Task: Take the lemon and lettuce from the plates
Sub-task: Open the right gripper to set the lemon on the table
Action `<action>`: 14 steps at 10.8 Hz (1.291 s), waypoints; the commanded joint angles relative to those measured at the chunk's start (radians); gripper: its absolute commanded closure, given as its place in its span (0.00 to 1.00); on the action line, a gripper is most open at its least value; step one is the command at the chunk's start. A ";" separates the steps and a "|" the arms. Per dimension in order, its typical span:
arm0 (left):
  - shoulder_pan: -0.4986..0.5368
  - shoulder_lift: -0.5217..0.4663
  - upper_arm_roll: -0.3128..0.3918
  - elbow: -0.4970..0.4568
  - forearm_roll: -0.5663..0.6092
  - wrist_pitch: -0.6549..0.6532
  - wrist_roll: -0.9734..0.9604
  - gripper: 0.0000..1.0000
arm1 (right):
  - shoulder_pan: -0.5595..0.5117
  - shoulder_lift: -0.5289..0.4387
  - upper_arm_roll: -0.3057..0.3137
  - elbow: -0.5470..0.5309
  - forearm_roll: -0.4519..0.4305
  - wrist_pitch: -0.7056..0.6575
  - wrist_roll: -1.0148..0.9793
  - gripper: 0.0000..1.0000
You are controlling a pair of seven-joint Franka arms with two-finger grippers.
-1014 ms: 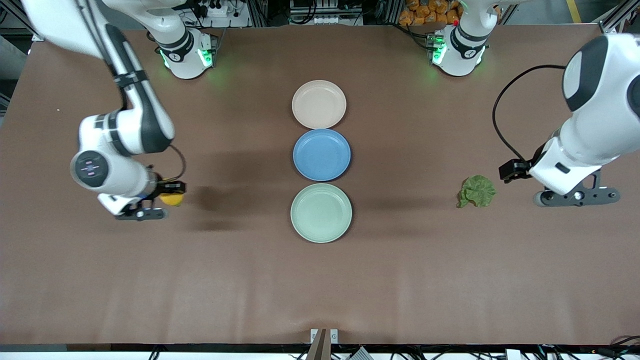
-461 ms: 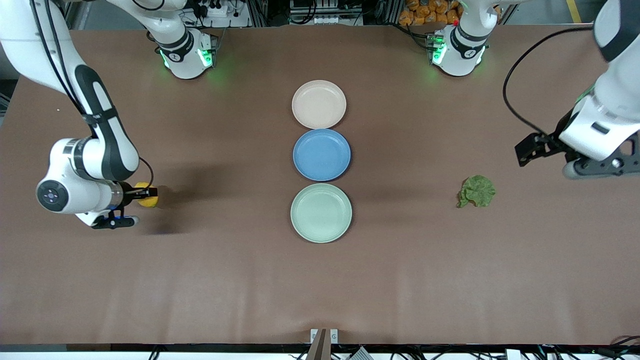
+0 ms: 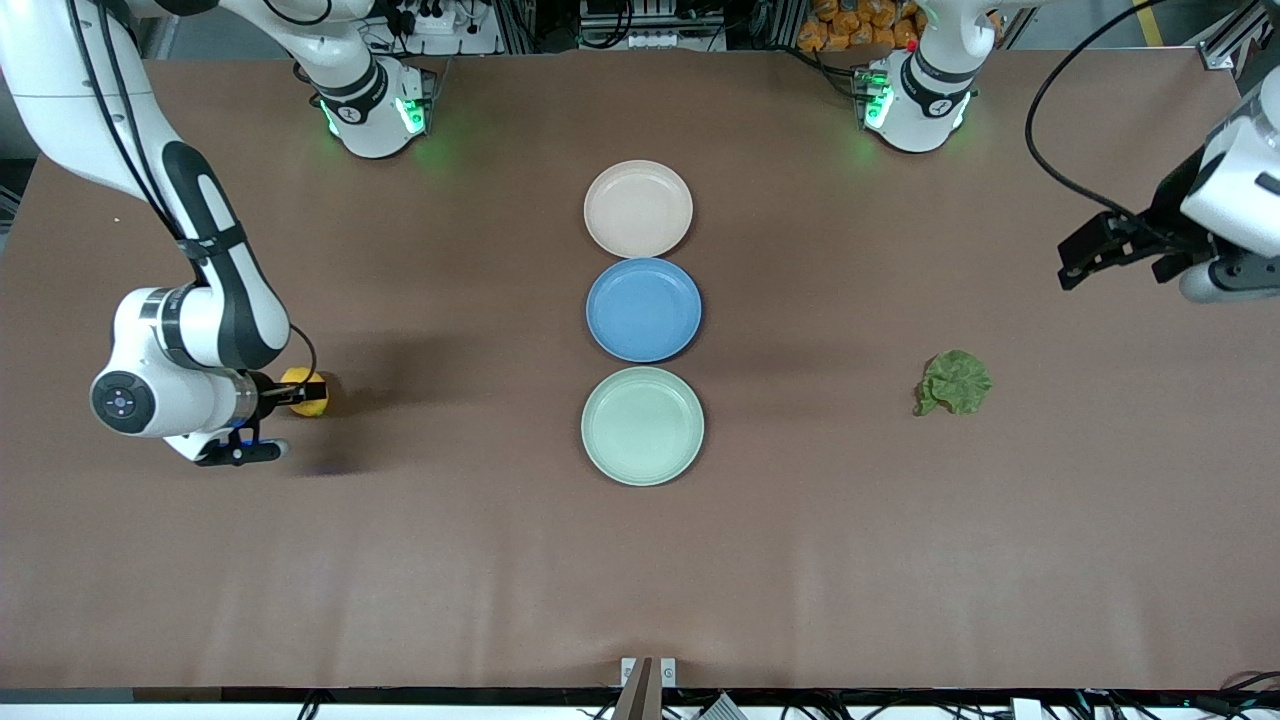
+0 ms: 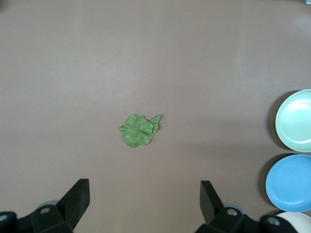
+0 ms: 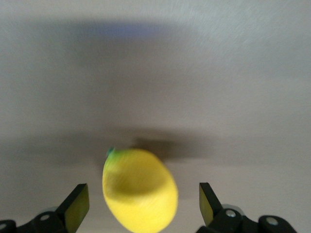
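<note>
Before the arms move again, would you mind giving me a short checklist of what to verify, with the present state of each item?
1. Lemon off the plates, on the table toward the right arm's end: ok.
2. Right gripper fingers open, apart from the lemon between them: ok.
3. Lettuce on the table toward the left arm's end: ok.
4. Left gripper open, holding nothing, above the table: ok.
5. Beige plate and mint green plate hold nothing: ok.
</note>
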 commanded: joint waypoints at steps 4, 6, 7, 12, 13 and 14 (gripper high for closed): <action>0.004 -0.080 0.016 -0.043 -0.075 -0.036 0.032 0.00 | -0.037 -0.258 0.010 -0.138 -0.007 -0.067 0.012 0.00; 0.005 -0.081 0.016 -0.053 -0.078 -0.061 0.039 0.00 | -0.031 -0.445 0.013 -0.298 -0.007 -0.064 0.019 0.00; 0.005 -0.083 0.016 -0.059 -0.078 -0.061 0.039 0.00 | -0.031 -0.503 0.013 -0.326 -0.006 -0.067 0.020 0.00; 0.007 -0.081 0.016 -0.051 -0.066 -0.062 0.055 0.00 | -0.033 -0.614 0.020 -0.086 0.052 -0.297 0.010 0.00; 0.007 -0.080 0.016 -0.047 -0.063 -0.062 0.079 0.00 | -0.037 -0.614 0.018 -0.024 0.104 -0.333 0.006 0.00; 0.008 -0.080 0.018 -0.046 -0.063 -0.062 0.094 0.00 | -0.039 -0.608 0.016 0.039 0.111 -0.364 0.006 0.00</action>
